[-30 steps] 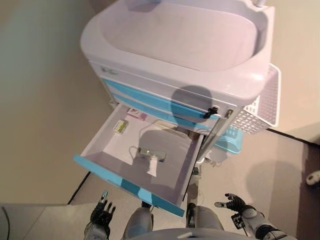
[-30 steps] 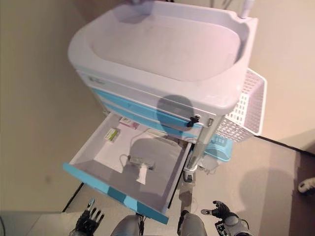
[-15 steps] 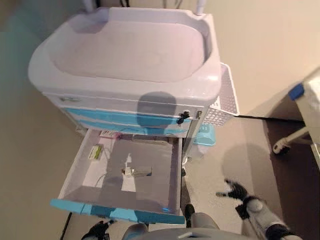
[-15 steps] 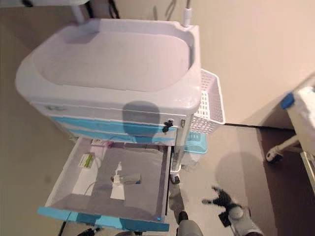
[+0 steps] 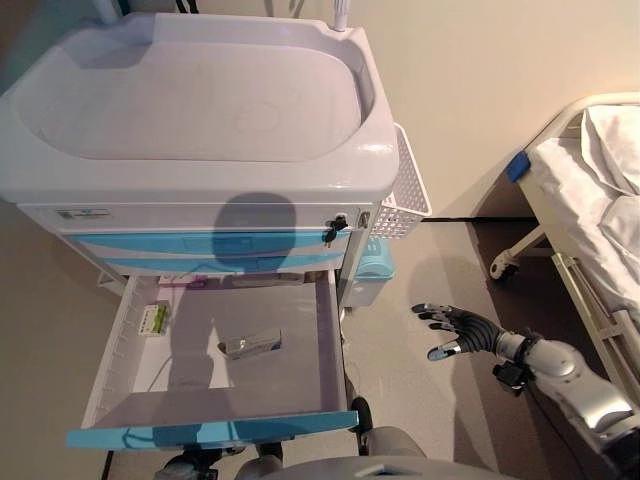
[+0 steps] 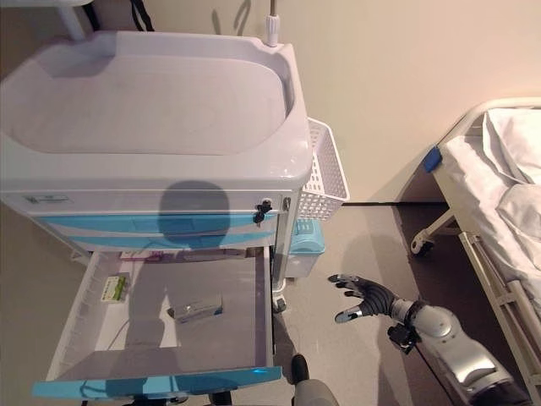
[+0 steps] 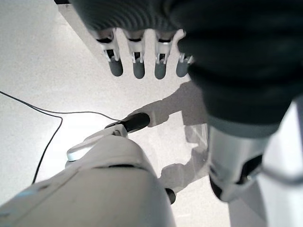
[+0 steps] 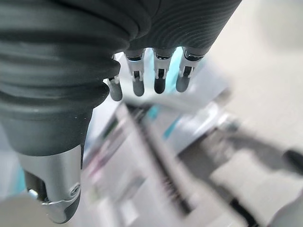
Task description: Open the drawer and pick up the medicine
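Nearest the robot, the left robot hand (image 7: 147, 64) hangs low over the floor with straight fingers, holding nothing; it appears in its own wrist view and at the bottom edge of both head views. Just beyond, the blue front panel (image 5: 210, 432) marks the near edge of the drawer (image 5: 330, 340), which is pulled fully out of the cart (image 5: 200, 190). The right robot hand (image 5: 455, 328) hovers beside the drawer's right wall, apart from it, fingers spread wide and empty. On the drawer floor, near its middle, lies the medicine box (image 5: 250, 345); a small green-labelled packet (image 5: 153, 319) rests against the left wall, and a pink packet (image 5: 180, 282) sits at the far edge under the cart body. Farther off, a white basket (image 5: 405, 195) hangs on the cart's right side, and a bed (image 5: 590, 200) stands at the far right.

Step in hand, as judged: the drawer is open; the pick remains. The next move calls for carrying the right robot hand leftward over the drawer wall and down onto the box.

Against the earlier frame, the view has swung right, bringing the bed in, and the right robot hand has risen and extended forward.
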`<state>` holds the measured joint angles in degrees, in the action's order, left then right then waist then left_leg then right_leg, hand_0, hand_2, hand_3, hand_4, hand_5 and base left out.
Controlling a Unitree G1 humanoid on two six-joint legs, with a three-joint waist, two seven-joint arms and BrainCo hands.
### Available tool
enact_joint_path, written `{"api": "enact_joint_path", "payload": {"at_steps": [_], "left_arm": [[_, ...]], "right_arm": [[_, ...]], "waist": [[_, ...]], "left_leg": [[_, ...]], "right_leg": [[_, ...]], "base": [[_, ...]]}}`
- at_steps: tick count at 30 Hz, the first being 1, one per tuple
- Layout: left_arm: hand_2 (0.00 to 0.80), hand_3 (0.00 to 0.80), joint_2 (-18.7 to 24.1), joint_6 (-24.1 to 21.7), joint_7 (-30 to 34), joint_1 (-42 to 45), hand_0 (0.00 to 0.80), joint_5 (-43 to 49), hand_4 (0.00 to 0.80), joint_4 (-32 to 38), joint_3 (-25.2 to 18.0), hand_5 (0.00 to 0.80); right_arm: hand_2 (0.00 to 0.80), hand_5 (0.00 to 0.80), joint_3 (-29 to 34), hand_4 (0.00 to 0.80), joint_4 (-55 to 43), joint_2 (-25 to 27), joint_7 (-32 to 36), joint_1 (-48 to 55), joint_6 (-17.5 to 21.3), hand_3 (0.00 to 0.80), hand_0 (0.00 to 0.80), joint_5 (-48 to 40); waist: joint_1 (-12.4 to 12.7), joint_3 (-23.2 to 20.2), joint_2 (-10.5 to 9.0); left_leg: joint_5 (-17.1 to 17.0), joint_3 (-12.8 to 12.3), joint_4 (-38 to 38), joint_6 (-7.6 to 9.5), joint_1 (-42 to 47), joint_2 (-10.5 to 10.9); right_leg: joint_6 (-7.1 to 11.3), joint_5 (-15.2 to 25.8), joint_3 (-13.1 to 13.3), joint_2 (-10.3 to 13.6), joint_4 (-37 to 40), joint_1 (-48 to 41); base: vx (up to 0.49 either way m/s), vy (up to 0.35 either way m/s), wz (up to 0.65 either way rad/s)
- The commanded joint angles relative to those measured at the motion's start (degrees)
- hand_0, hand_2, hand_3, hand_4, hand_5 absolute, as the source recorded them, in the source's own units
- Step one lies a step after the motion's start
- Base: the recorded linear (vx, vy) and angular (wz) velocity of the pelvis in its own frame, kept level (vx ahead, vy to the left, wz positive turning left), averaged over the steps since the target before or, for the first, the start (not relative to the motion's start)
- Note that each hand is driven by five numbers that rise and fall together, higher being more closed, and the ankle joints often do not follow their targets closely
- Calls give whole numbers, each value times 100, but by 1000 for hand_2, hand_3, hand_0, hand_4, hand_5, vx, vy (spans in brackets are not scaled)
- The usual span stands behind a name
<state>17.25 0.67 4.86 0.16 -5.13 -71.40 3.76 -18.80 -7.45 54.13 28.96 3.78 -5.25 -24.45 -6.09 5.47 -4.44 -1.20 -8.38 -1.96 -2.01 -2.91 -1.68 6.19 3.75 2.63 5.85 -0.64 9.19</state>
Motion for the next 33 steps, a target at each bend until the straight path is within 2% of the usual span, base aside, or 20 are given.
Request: {"api": "enact_joint_path", "payload": {"at_steps": [1, 4, 7, 10, 14, 21, 23, 26, 28, 30, 31, 32, 33], "left_arm": [[0, 0, 257, -142, 103, -240, 0, 278, 0, 15, 35, 0], [0, 0, 289, -174, 126, -222, 0, 329, 0, -20, 96, 0], [0, 0, 330, -184, 108, -186, 0, 335, 0, -121, 64, 0], [0, 0, 329, -175, 62, -167, 0, 307, 0, -170, 31, 0], [0, 0, 310, -162, -26, -116, 0, 221, 0, -202, -22, 0], [0, 0, 293, -125, -184, -40, 0, 58, 0, -221, -69, 0], [0, 0, 296, -131, -228, -1, 0, 21, 0, -201, -53, 0], [0, 0, 290, -139, -278, 18, 0, -17, 0, -172, -40, 0], [0, 0, 292, -122, -315, 9, 0, -54, 0, -183, -34, 0], [0, 0, 244, -99, -402, -1, 0, -150, 0, -117, -11, 0], [0, 0, 249, -98, -402, 1, 0, -151, 0, -116, -9, 0], [0, 0, 224, -103, -443, -16, 0, -190, 0, -82, 17, 0], [0, 0, 215, -76, -514, -58, 0, -290, 0, -116, -12, 0]], "right_arm": [[0, 0, -277, 0, -454, 278, 433, -635, -90, 0, 0, -1164], [0, 0, -843, 0, -907, 909, 640, -1277, -269, 0, 0, -1934], [0, 0, -1631, 0, -1192, 1258, 738, -2112, -407, 0, 0, -2592], [0, 0, -2155, 0, -1332, 1368, 661, -2707, -431, 0, 0, -3025], [0, 0, -2438, 0, -1389, 1157, 408, -3151, -285, 0, 0, -3490], [0, 0, -2511, 0, -1302, 523, 25, -3528, -49, 0, 0, -3647], [0, 0, -2500, 0, -1171, 125, -113, -3521, -1, 0, 0, -3590], [0, 0, -2407, 0, -997, -189, -246, -3369, 69, 0, 0, -3474], [0, 0, -2269, 0, -797, -570, -391, -3258, 140, 0, 0, -3100], [0, 0, -2003, 0, -273, -1346, -731, -2754, 256, 0, 0, -2677], [0, 0, -2000, 0, -268, -1353, -729, -2751, 259, 0, 0, -2673], [0, 0, -1953, 0, -23, -1662, -829, -2550, 246, 0, 0, -2584], [0, 0, -1835, 0, 227, -2099, -1016, -2374, 374, 0, 0, -2085]], "waist": [[190, 153, -269], [275, 141, -320], [339, 147, -369], [400, 165, -399], [481, 206, -423], [630, 284, -425], [699, 335, -400], [742, 385, -375], [777, 451, -343], [825, 559, -273], [824, 557, -277], [845, 600, -257], [861, 688, -221]], "left_leg": [[469, 116, 572, 249, -381, 338], [463, 154, 576, 233, -399, 340], [464, 195, 604, 217, -409, 337], [463, 245, 620, 201, -413, 334], [449, 317, 630, 185, -417, 332], [420, 495, 668, 151, -484, 342], [412, 592, 691, 156, -507, 360], [404, 653, 710, 158, -531, 375], [384, 728, 722, 154, -578, 385], [355, 840, 766, 157, -670, 420], [357, 843, 769, 157, -672, 421], [339, 888, 784, 159, -717, 432], [312, 956, 817, 155, -807, 446]], "right_leg": [[316, -75, -20, 42, -340, 160], [314, -79, -80, 59, -332, 146], [298, -106, -160, 76, -345, 112], [284, -128, -231, 82, -344, 75], [262, -165, -349, 92, -342, 18], [229, -264, -556, 113, -398, -34], [203, -315, -644, 130, -457, -56], [188, -343, -704, 145, -499, -57], [175, -371, -765, 157, -537, -45], [151, -410, -870, 179, -595, -15], [151, -413, -873, 180, -596, -15], [147, -412, -907, 188, -608, 5], [138, -418, -955, 192, -634, 58]], "base": [[1, 1, 4], [4, -7, 8], [13, -22, 15], [14, -19, 17], [18, -37, 19], [17, -34, 19], [21, -35, 30], [-1, -23, 24], [-27, -27, 16], [-38, -23, 25], [-34, -15, 39], [-60, -26, 37], [-60, -26, 32]]}}
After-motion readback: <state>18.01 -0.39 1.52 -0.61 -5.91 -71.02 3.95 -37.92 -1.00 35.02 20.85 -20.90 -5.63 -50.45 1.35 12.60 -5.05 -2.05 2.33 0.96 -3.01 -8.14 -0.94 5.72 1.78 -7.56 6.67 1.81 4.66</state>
